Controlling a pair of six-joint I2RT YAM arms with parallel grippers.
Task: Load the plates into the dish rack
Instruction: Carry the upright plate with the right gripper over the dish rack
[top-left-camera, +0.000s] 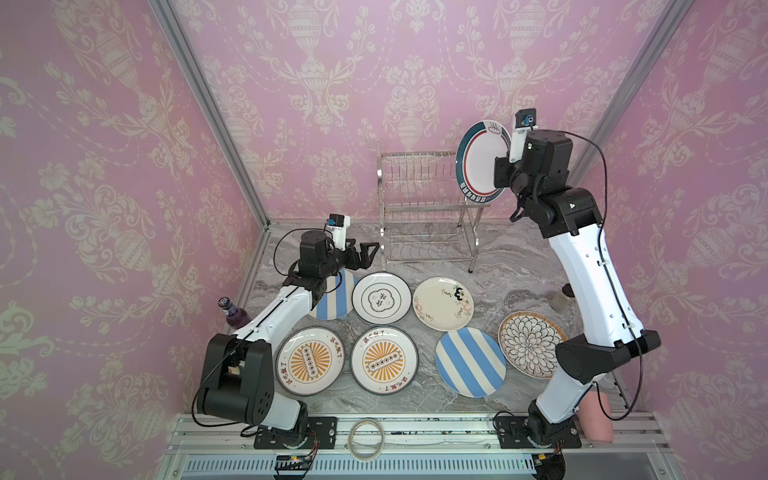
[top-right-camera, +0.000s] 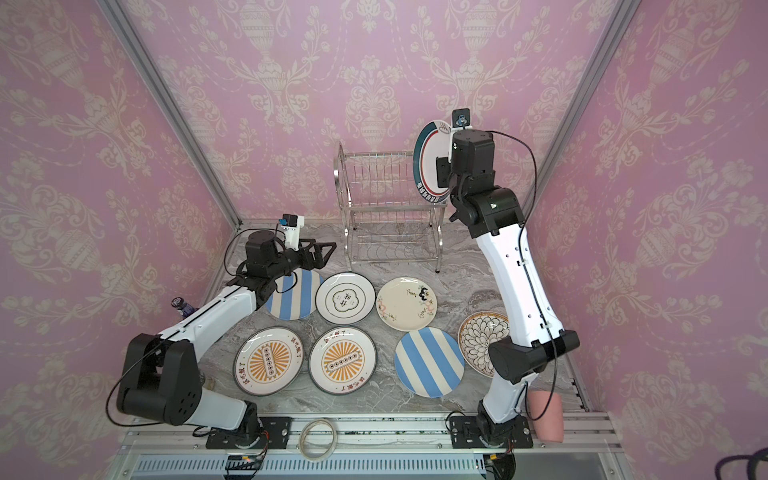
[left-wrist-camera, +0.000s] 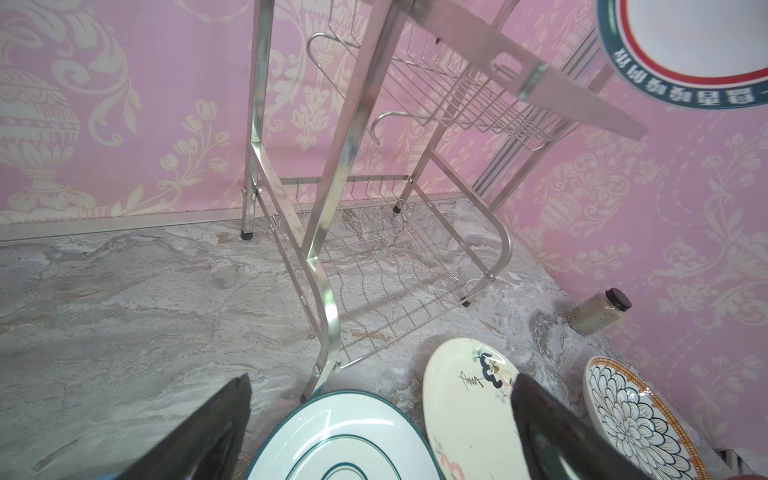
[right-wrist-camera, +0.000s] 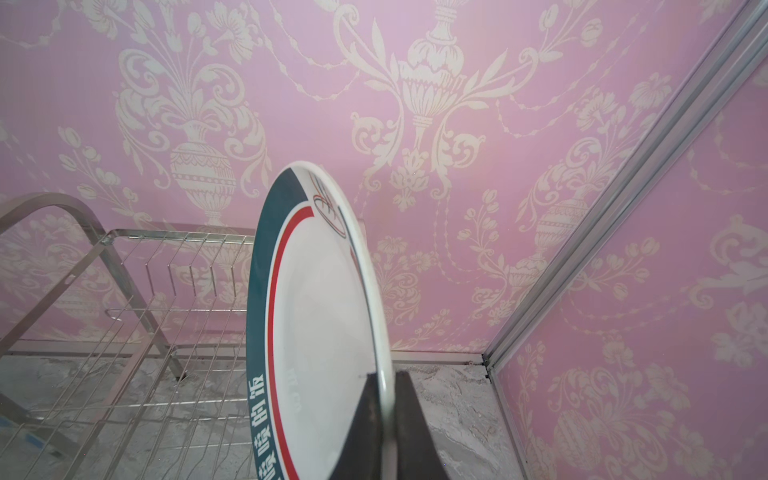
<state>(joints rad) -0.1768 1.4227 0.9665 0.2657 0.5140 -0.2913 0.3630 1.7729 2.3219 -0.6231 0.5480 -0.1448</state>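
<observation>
Beside the dish rack (top-left-camera: 424, 206), teal-rimmed plate (top-left-camera: 478, 162) upright on edge, tight in right fingers (right-wrist-camera: 409, 432).

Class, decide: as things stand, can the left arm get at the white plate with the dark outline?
Probably yes. The left fingers stand open close by that plate, which lies flat on the table with nothing on top of it.

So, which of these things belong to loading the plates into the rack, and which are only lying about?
For the job: teal-rimmed plate, held on edge by the right gripper; dish rack; flat on the table, two striped plates, two sunburst plates, outlined plate, doodled plate, petal plate.

Just lying about: purple bottle, small jar, tape roll, pink cup.
</observation>
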